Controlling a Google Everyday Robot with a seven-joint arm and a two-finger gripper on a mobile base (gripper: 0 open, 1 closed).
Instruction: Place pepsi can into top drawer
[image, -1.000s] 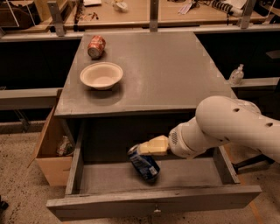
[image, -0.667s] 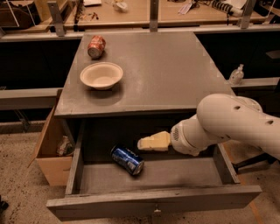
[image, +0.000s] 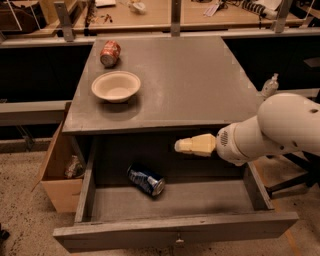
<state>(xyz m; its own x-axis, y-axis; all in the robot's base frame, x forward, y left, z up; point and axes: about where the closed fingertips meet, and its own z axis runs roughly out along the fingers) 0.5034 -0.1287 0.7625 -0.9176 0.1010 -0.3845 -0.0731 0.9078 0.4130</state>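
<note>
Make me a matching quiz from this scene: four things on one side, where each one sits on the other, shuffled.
1 pepsi can
2 red can
3 bowl
4 gripper

A upright on the cabinet top, left side
B over the open top drawer, touching nothing
C on its side inside the drawer
D on its side, back of the cabinet top

Pairs: 1-C, 2-D, 3-A, 4-B

Arm (image: 285, 125) cut off at right edge; gripper (image: 179, 146) above top drawer (image: 175, 232). Drawer rear lost in shadow under desk (image: 190, 85). Logo on pepsi can (image: 145, 179) blurred. Contents of box (image: 55, 175) indistinct.
</note>
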